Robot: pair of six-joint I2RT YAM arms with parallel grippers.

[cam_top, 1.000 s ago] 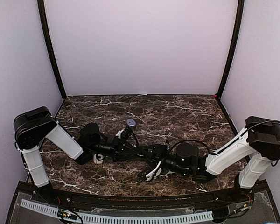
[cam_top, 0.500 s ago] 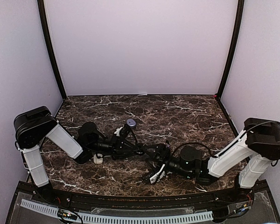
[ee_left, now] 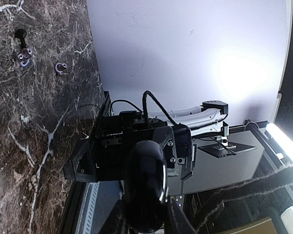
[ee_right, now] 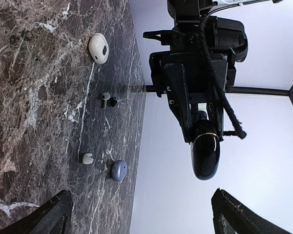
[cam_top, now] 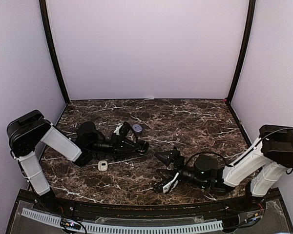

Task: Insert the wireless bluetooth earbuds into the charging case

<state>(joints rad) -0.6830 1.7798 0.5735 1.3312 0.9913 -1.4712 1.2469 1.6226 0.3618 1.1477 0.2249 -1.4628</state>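
My left gripper (cam_top: 136, 145) is shut on a glossy black charging case (ee_left: 146, 185), held closed above the table; the case also shows in the right wrist view (ee_right: 206, 153). My right gripper (cam_top: 167, 170) is wide open and holds nothing, its fingers (ee_right: 53, 214) spread apart in the right wrist view. Several earbuds lie loose on the marble: a white one (ee_right: 87, 158), a stemmed one (ee_right: 105, 100) next to a dark one (ee_right: 114, 101), and two pale ones (ee_left: 23, 58) (ee_left: 61, 67) in the left wrist view.
A closed white case (cam_top: 102, 165) lies near the left arm's front. Behind the left gripper sits a blue-purple case (cam_top: 136, 128). The dark marble table (cam_top: 195, 122) is walled on three sides.
My right gripper has opened wide and drawn back to the right and toward the front. The left arm has moved back and up with the black case, uncovering the white case.
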